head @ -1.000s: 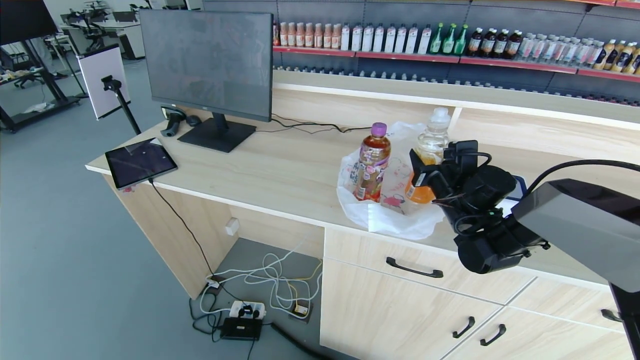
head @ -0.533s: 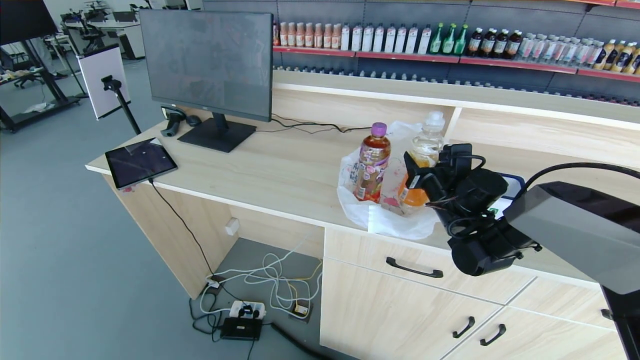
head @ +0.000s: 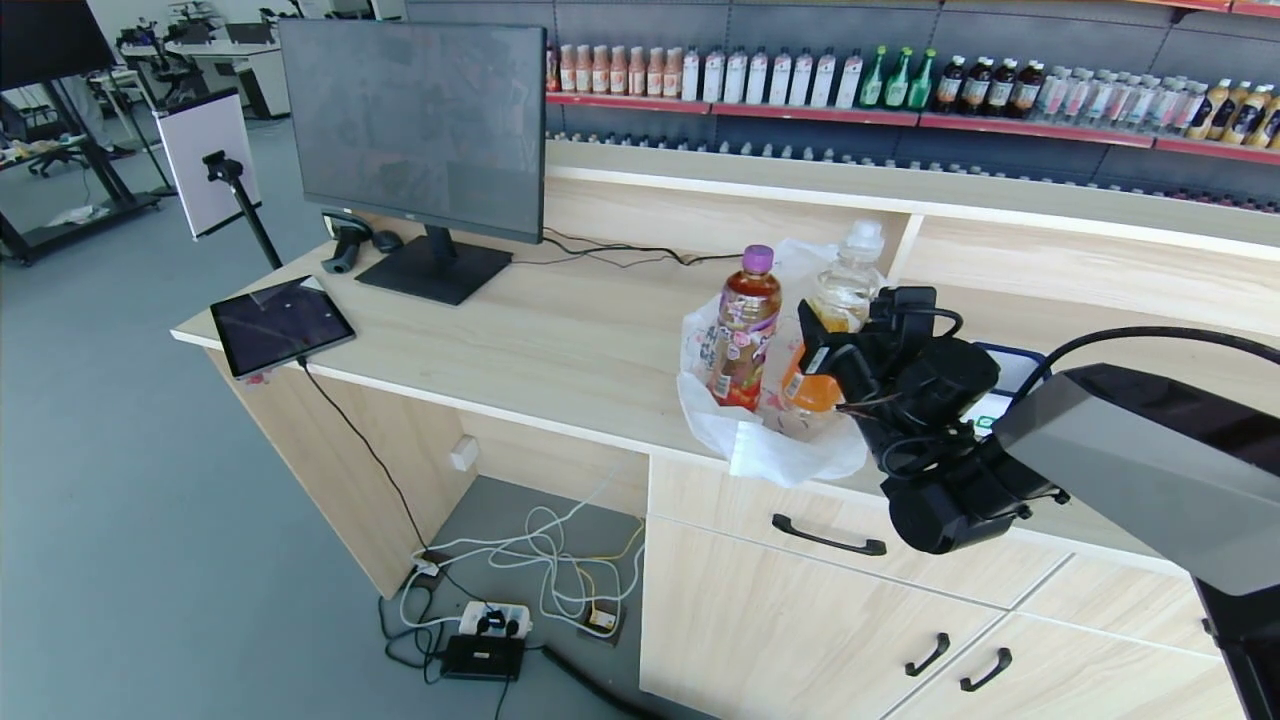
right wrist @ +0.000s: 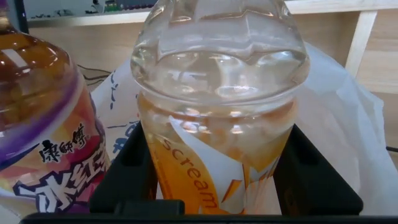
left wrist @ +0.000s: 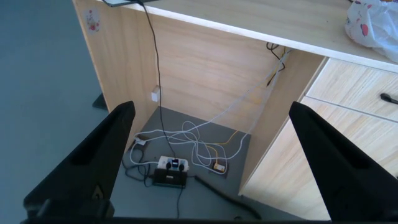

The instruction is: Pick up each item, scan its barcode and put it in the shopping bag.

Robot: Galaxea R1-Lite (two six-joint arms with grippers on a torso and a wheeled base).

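Left gripper (left wrist: 211, 155) hangs low in front of the counter (head: 560, 340), claw wide apart with nothing in it, above the floor with the power strip (left wrist: 171, 174) and loose cables under the counter's open bay. Right gripper (head: 815, 355) is at the counter's near edge, toward the right end, claw clamped on the orange-label bottle (head: 835, 295) around its lower body; the fingers (right wrist: 134, 162) press on both sides of the label. The bottle is upright with a clear top and white cap, its base down inside the white shopping bag (head: 760, 450); cannot tell if it rests on the counter. The bag sits at the near edge, plastic drooping slightly over the drawer front (head: 820, 540). The purple-cap tea bottle (head: 745, 320) stands upright in the same bag, just beside the held bottle on its left. Tablet (head: 280, 325) lies at the near left corner. Monitor (head: 420, 130) stands at the far left, with the handheld scanner (head: 345, 245) beside its base. Shelf of drinks (head: 900, 80) runs along the wall behind.
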